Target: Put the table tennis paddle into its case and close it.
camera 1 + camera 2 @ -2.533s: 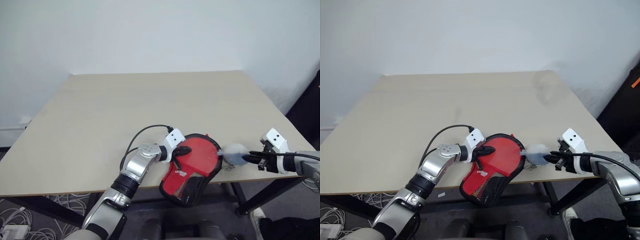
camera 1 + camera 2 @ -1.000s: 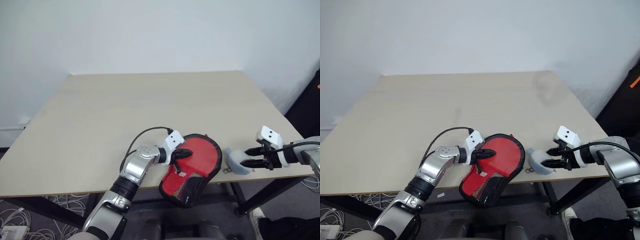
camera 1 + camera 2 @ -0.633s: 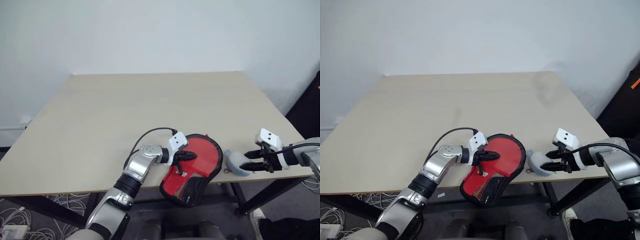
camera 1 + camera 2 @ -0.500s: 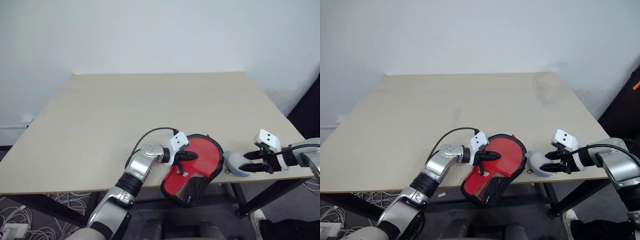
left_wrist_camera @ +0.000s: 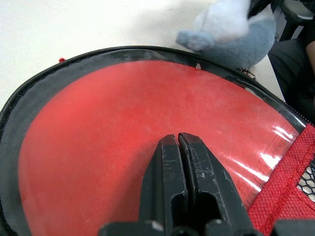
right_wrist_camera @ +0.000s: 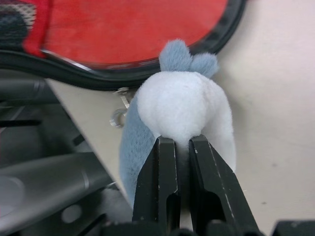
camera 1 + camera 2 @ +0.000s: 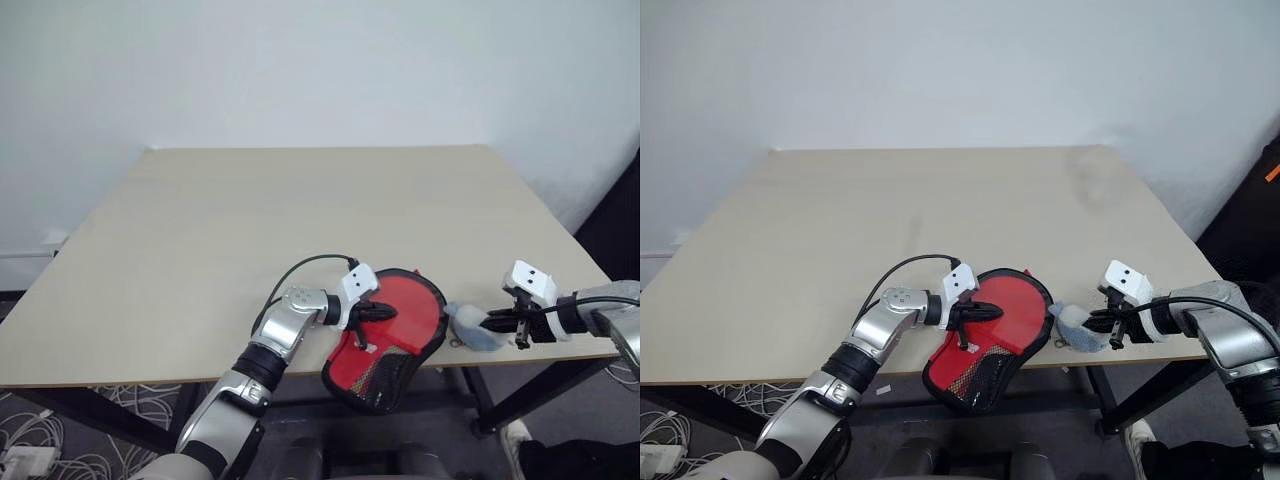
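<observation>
Gripper right is pinching a blue-and-white plush charm just beside the case, which is lying at the counter's near edge with the paddle inside. Your left gripper, fingers together, is pressing the case's clear side.

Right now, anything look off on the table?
Yes. The case hangs over the front table edge, its narrow end unsupported. The right end effector is shut on a blue-and-white plush toy, not the case.

case: glossy clear plastic, mesh | plush toy: fluffy cloth | table: matt wood
</observation>
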`<state>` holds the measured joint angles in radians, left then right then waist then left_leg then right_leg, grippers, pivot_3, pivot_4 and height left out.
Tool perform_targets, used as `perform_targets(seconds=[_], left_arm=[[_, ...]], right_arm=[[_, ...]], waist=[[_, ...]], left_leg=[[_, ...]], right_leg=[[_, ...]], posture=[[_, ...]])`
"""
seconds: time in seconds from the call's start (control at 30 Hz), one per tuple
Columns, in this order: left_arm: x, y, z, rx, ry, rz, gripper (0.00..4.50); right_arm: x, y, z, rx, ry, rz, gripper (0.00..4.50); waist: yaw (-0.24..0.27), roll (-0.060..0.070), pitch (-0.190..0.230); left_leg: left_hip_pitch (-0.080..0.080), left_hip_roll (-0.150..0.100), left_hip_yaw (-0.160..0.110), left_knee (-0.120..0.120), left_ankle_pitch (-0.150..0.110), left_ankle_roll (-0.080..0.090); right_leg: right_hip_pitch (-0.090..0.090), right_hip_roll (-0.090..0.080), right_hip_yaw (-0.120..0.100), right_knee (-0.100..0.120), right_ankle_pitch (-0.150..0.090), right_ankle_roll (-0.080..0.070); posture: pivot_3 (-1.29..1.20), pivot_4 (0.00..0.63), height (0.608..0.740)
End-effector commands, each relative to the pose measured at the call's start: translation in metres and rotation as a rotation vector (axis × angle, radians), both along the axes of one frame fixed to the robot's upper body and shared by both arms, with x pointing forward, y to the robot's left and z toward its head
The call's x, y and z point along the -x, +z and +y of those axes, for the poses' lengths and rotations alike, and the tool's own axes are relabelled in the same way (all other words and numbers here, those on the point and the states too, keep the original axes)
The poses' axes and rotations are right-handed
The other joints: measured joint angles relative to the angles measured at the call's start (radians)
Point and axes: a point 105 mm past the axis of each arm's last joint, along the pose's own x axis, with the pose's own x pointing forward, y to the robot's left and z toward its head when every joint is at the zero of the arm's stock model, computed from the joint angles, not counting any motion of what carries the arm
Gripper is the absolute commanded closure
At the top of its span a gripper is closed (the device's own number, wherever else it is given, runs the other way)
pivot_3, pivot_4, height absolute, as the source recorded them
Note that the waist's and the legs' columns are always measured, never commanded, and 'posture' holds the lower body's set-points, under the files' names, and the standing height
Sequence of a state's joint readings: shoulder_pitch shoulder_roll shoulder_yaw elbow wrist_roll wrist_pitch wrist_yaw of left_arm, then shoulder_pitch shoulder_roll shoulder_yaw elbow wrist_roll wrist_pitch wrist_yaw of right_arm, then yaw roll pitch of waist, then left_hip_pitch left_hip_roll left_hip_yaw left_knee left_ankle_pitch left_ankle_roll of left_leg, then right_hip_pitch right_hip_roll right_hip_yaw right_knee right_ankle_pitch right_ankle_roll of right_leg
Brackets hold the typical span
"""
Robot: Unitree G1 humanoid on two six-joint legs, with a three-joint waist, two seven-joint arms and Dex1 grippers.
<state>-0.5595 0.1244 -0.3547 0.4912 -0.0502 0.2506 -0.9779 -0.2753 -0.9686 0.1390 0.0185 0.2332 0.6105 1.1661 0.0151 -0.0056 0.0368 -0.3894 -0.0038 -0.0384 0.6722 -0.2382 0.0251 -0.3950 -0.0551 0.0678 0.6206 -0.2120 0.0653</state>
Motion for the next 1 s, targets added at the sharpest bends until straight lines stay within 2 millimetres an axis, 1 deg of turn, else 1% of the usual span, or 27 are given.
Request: perform_targets(seconds=[0.03, 0.13, 0.2, 0.37, 0.47, 0.6, 0.73, 0.87, 1.0], left_arm=[[0.008, -0.02, -0.002, -0.064, -0.02, 0.051, 4.5], [0.009, -0.02, -0.003, -0.066, -0.021, 0.051, 4.5], [0.008, -0.02, -0.004, -0.063, -0.016, 0.052, 4.5], [0.009, -0.02, -0.005, -0.061, -0.026, 0.057, 4.5], [0.009, -0.02, -0.005, -0.061, -0.028, 0.056, 4.5], [0.009, -0.022, -0.006, -0.063, -0.027, 0.06, 4.5], [0.011, -0.023, -0.007, -0.064, -0.041, 0.061, 4.5], [0.009, -0.022, -0.006, -0.066, -0.043, 0.06, 4.5], [0.006, -0.02, -0.003, -0.068, -0.038, 0.058, 4.5]], right_arm=[[0.0, 0.011, 0.003, -0.026, 0.023, -0.015, 4.46], [0.005, 0.028, 0.012, -0.1, 0.064, -0.011, 4.46], [0.012, 0.038, 0.02, -0.149, 0.103, 0.003, 4.46], [0.024, 0.055, 0.032, -0.225, 0.151, 0.013, 4.46], [0.035, 0.062, 0.041, -0.272, 0.182, 0.033, 4.46], [0.051, 0.066, 0.048, -0.315, 0.208, 0.081, 4.46], [0.067, 0.063, 0.053, -0.331, 0.251, 0.118, 4.46], [0.076, 0.065, 0.058, -0.351, 0.276, 0.131, 4.46], [0.086, 0.058, 0.06, -0.33, 0.297, 0.153, 4.46]], waist=[[0.0, 0.0, 0.0], [0.0, 0.0, 0.0], [0.0, 0.0, 0.0], [0.0, 0.0, 0.0], [0.001, 0.0, 0.001], [0.001, 0.0, 0.001], [0.001, -0.001, 0.002], [0.001, -0.003, 0.003], [0.001, -0.004, 0.003]], left_leg=[[0.001, 0.0, 0.0, 0.0, 0.0, 0.0], [0.002, 0.0, 0.0, 0.0, -0.001, -0.001], [0.001, 0.0, 0.0, 0.0, -0.001, -0.001], [0.001, -0.001, -0.001, 0.0, -0.003, -0.003], [0.001, -0.001, -0.001, 0.0, -0.003, -0.004], [0.0, -0.003, -0.001, 0.0, -0.003, -0.003], [0.0, -0.004, -0.001, 0.0, -0.004, -0.003], [0.0, -0.007, 0.0, 0.0, -0.004, -0.001], [-0.001, -0.008, -0.001, 0.0, -0.005, -0.001]], right_leg=[[0.001, 0.0, 0.0, 0.0, 0.0, 0.0], [0.001, 0.0, 0.0, 0.0, 0.0, 0.0], [0.001, 0.0, 0.0, 0.0, 0.0, 0.0], [0.002, -0.001, 0.0, 0.0, -0.001, 0.001], [0.002, -0.001, -0.001, -0.001, -0.001, 0.002], [0.002, -0.004, -0.001, -0.001, -0.002, 0.003], [0.002, -0.007, -0.003, -0.001, -0.002, 0.004], [0.002, -0.012, -0.005, -0.001, -0.003, 0.005], [0.002, -0.014, -0.006, -0.001, -0.004, 0.007]], posture=[[0.0, 0.0, 0.74], [0.0, 0.0, 0.74], [0.0, 0.0, 0.74], [0.0, 0.0, 0.74], [0.0, 0.0, 0.74], [0.0, 0.0, 0.74], [0.0, 0.0, 0.74], [0.0, 0.0, 0.74], [0.0, 0.0, 0.74]])
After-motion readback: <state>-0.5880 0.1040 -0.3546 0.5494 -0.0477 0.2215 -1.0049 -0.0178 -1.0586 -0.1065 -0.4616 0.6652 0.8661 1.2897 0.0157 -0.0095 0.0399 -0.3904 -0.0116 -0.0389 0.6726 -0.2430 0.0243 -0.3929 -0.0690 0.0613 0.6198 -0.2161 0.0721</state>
